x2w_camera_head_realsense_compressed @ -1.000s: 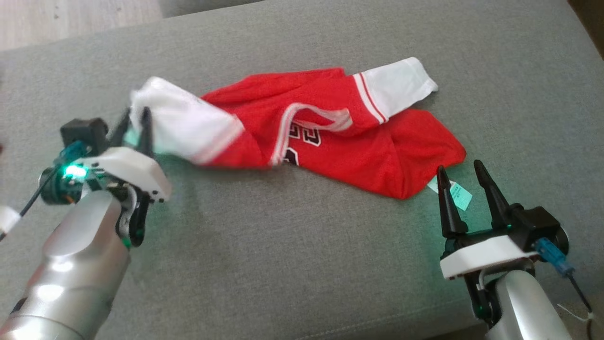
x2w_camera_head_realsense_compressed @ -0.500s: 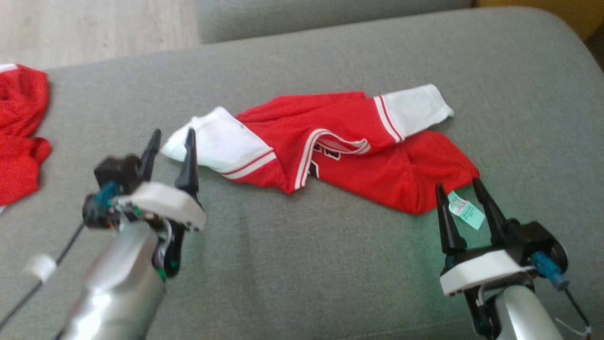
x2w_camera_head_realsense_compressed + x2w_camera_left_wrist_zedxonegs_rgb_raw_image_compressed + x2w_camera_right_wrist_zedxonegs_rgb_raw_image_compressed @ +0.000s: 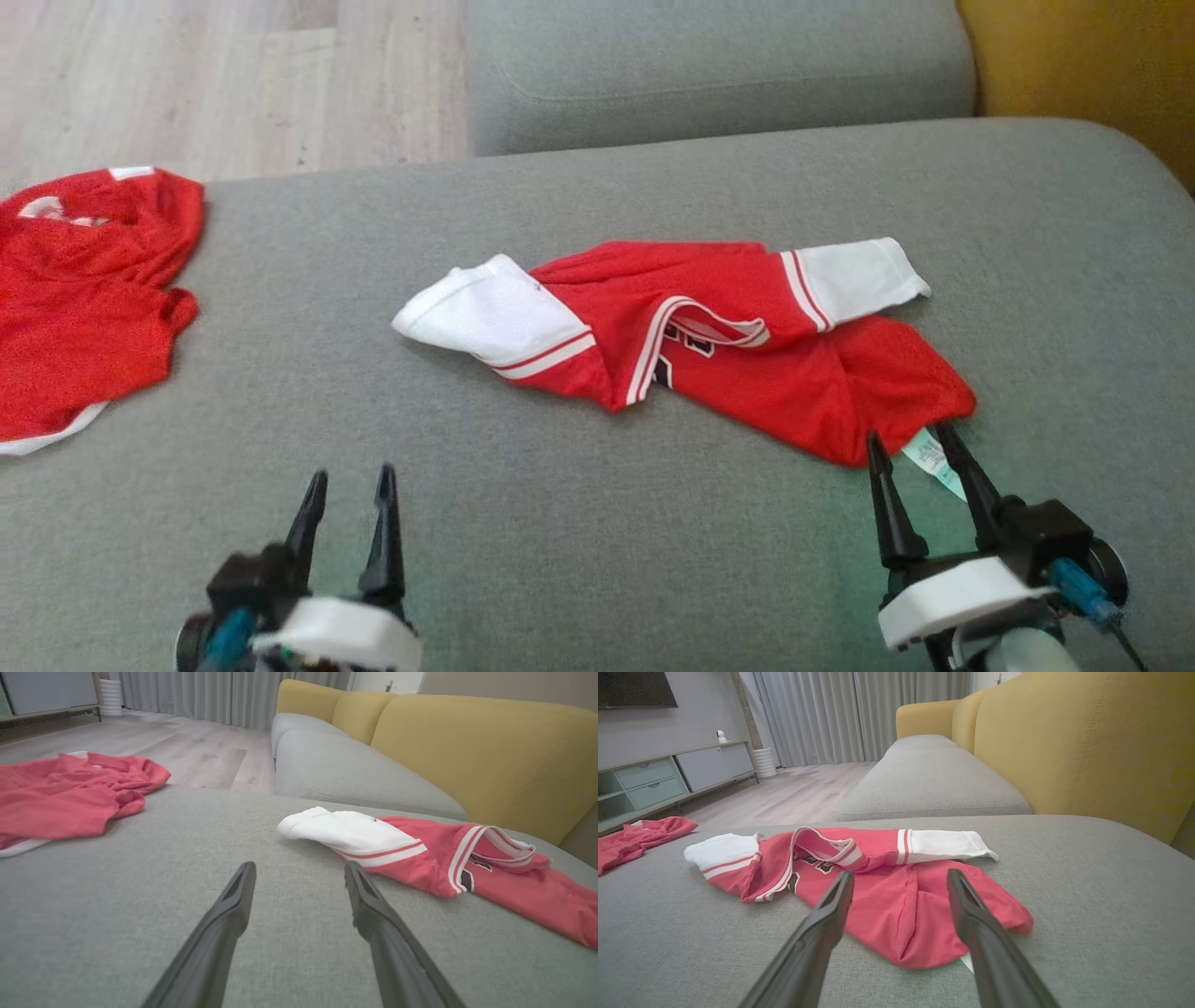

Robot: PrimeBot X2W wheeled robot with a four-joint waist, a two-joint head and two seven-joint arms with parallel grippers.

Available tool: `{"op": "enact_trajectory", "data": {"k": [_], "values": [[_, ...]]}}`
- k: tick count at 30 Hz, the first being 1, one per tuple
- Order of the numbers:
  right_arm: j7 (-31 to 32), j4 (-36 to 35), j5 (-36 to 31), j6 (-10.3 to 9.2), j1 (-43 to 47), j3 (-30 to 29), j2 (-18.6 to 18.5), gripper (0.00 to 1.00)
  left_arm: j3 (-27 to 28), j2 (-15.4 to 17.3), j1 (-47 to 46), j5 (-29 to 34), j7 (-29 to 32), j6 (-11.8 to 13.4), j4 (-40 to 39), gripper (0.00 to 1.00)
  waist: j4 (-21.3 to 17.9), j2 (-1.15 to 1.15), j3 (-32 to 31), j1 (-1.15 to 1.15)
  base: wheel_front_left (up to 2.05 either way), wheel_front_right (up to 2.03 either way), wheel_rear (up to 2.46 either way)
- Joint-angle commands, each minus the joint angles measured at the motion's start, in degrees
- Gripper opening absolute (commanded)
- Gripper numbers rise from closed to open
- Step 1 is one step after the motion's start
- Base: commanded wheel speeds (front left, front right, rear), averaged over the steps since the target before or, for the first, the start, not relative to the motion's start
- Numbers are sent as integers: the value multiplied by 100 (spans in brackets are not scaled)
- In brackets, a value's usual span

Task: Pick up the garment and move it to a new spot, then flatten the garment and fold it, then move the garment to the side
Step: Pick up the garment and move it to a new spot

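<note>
Left hand (image 3: 353, 471): fingers spread, empty, level, low over grey sofa cushion (image 3: 560, 541), well apart from garment (image 3: 728, 364), on near side of its white sleeve. Right hand (image 3: 907, 432): jaws apart, empty, tips just beside garment's red hem, perhaps touching. Pale green tag (image 3: 929, 459) at that hem; print unreadable. Black chest numerals half folded under. Garment crumpled mid-cushion.

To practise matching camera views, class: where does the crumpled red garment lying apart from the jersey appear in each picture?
Head view: the red garment at the left edge, middle height.
Left wrist view: upper left.
Right wrist view: far left, middle height, small.
Shared landmark: the jersey's white sleeve, the end nearest it.
</note>
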Motion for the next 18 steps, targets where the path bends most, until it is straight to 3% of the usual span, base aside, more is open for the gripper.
{"op": "enact_trajectory", "data": {"k": [1, 8, 18], "values": [[-63, -214, -49, 21, -75, 112, -26, 100, 370, 29, 23, 111, -54, 87, -344, 100, 77, 0, -72, 1, 0, 0, 0], [-63, -211, -24, 21, -4, 112, -26, 100, 707, -172, 566, 381, -54, 188, -763, 100, 156, 0, -130, 1, 0, 0, 0], [-63, -182, 16, 21, -14, 142, -26, 100, 871, -346, 861, 644, -54, 131, -979, 100, 168, 0, -138, 1, 0, 0, 0]]}}
